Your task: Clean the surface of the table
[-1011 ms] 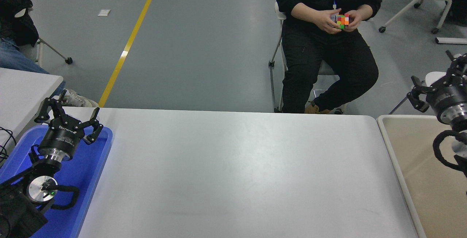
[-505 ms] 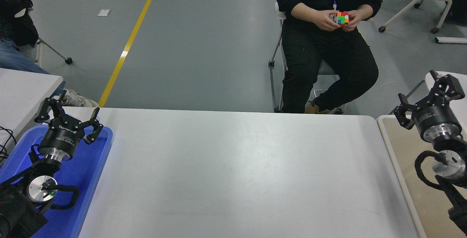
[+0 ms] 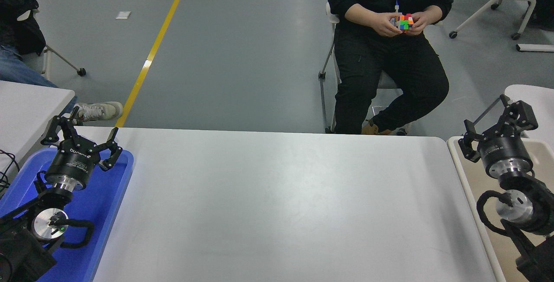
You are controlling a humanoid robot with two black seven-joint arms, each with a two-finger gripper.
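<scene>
Head view, near to far. At lower left, the left arm is parked over a blue tray (image 3: 110, 213), its left gripper (image 3: 82, 137) pointing away from the camera with fingers spread wide and nothing between them. At lower right, the right arm rises above a beige bin (image 3: 471, 178) that lies just beside the table's right edge; the right gripper (image 3: 497, 128) also has its fingers splayed apart and holds nothing. Between tray and bin lies the table surface (image 3: 277, 204), a broad matte white top with rounded far corners, filling the centre and lower part of the frame. A smaller white tabletop (image 3: 26, 104) shows in part at the left edge. Beyond the far edge, on a grey floor crossed by a yellow line (image 3: 156, 44), a seated person in black clothing holds a multicoloured puzzle cube (image 3: 405, 21) in both hands.
</scene>
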